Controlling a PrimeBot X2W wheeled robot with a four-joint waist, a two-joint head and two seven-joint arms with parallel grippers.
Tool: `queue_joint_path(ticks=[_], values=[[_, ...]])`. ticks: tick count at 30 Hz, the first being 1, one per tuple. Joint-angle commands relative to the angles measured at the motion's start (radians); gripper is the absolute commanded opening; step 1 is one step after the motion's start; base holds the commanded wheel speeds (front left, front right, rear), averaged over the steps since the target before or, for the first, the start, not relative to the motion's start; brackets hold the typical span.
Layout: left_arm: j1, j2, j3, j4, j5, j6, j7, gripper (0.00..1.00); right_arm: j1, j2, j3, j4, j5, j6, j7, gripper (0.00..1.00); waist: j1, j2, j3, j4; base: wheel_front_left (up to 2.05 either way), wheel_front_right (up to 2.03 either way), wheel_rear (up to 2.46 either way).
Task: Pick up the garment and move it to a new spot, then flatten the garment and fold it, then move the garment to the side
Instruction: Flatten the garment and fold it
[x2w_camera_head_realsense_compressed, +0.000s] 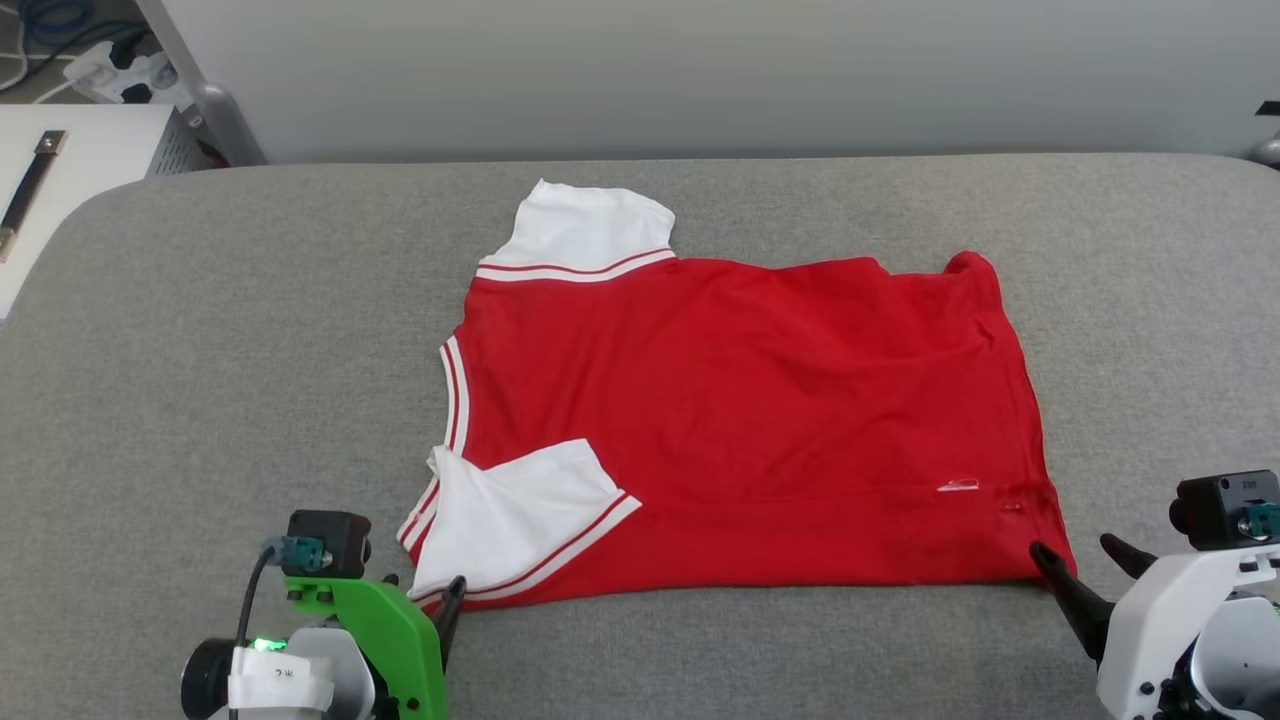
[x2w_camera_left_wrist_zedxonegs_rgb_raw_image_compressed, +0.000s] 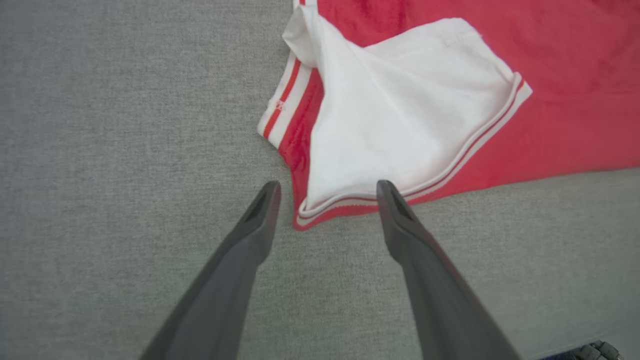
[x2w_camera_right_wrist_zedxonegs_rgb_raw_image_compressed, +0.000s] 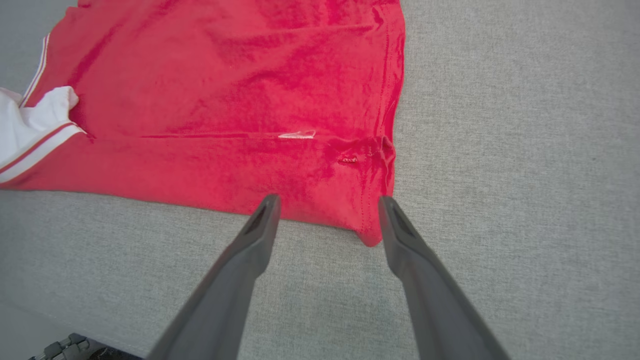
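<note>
From the head view the garment (x2w_camera_head_realsense_compressed: 740, 420) is seen spread flat on the grey worktop (x2w_camera_head_realsense_compressed: 250, 330), collar left, hem right, one white sleeve laid out at the far side, with the left fingers (x2w_camera_head_realsense_compressed: 452, 610) at its near-left corner and the right fingers (x2w_camera_head_realsense_compressed: 1065, 590) at its near-right corner. In the left wrist view the fingers are shown spread wide and empty, the near white sleeve folded over the red body and its striped corner framed between the tips. In the right wrist view the fingers are likewise parted, nothing gripped, and the stitched hem corner is picked out between them.
</note>
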Motion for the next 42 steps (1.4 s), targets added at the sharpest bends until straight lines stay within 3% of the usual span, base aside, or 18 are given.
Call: queue_joint_path(ticks=[1,10,19,20,22,29,42], values=[[0.009,0.004,0.0,0.001,0.013,0.013,0.003,1.0,0.004,0.007,-0.003,-0.01,-0.006,-0.001,0.005,1.0,0.0,0.0,0.027,-0.011,0.0,0.0,0.0],[-0.024,-0.021,0.006,0.085,0.032,0.034,-0.021,1.0,-0.013,0.015,0.002,-0.013,-0.01,-0.001,0.004,1.0,0.0,0.0,0.084,-0.024,0.0,0.0,0.0],[-0.042,-0.063,-0.007,0.181,0.015,0.001,-0.022,1.0,-0.029,0.008,0.005,0.009,-0.005,-0.001,-0.005,1.0,0.0,0.0,0.11,-0.027,0.0,0.0,0.0],[-0.043,-0.069,-0.011,0.192,0.008,-0.008,-0.013,0.93,-0.03,0.006,0.005,0.014,-0.005,-0.001,-0.006,1.0,0.0,0.0,0.108,-0.026,0.0,0.0,0.0],[-0.043,-0.078,-0.024,0.214,-0.002,-0.03,0.004,0.0,-0.031,0.0,0.007,0.024,-0.01,-0.001,-0.007,1.0,0.0,0.0,0.099,-0.024,0.0,0.0,0.0],[-0.033,-0.096,-0.023,0.238,-0.019,-0.063,-0.02,0.0,-0.022,-0.021,-0.002,0.049,-0.026,-0.001,-0.005,1.0,0.0,0.0,0.046,0.002,0.0,0.0,0.0],[-0.01,-0.059,-0.013,0.08,-0.005,-0.036,-0.046,0.0,-0.076,-0.015,-0.03,0.188,-0.101,-0.001,0.036,1.0,0.0,0.0,0.031,0.065,0.0,0.0,0.0]])
